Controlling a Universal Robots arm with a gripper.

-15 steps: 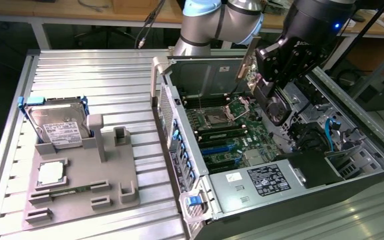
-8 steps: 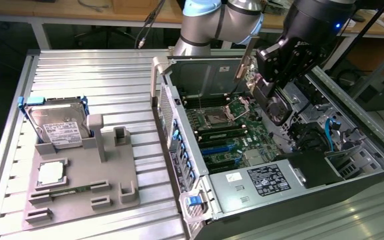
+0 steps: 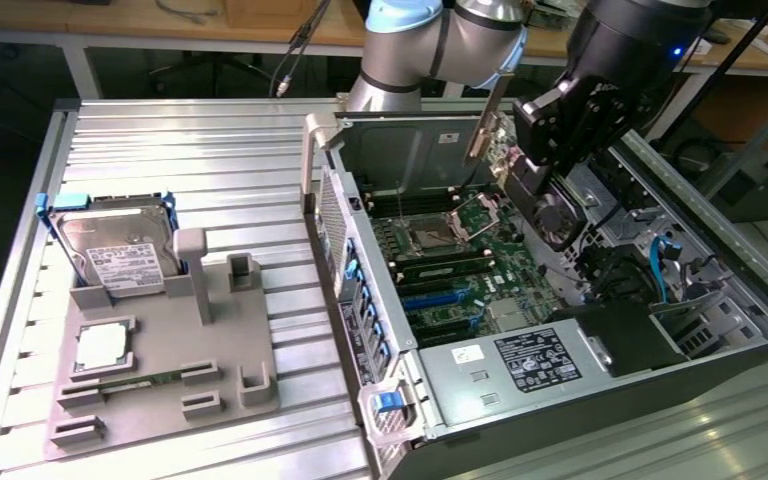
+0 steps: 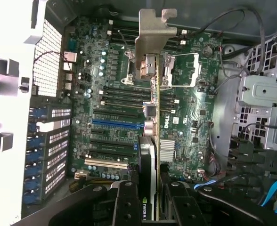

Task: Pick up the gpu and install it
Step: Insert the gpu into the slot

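Looking into the open computer case (image 3: pixel 357 190) now, and catching the end effector (image 4: pixel 149 190) clamped on the gpu (image 4: pixel 147 153), with a finger (image 4: pixel 124 202) on each flat face. Holding it on edge, up above the motherboard (image 4: pixel 110 94), not seated in any slot. Tracing the long axis from the grip straight out to the silver bracket (image 4: pixel 153 35), with the bracket end leading and the green-logo end tucked between the fingers. Crossing the expansion slots at roughly a right angle along the way, and passing over the processor socket (image 4: pixel 185 70).

Switching to the exterior view: picking out that bracket as a thin pale strip, tilted, in front of the case's far wall, just to the exterior view's left of the black wrist of the arm (image 3: pixel 424 50). So, bracket end aimed at the far wall. The fan face looks toward the exterior camera.

Counting up: one gpu, one bracket, one arm, one case. Over on the ribbed worktop (image 3: pixel 184 140), at the exterior view's left, spotting one grey fixture (image 3: pixel 224 370) carrying one hard drive (image 3: pixel 115 250) in its blue frame, one square silver chip (image 3: pixel 101 345) lying flat, and one green memory stick (image 3: pixel 137 380) just beside that chip.
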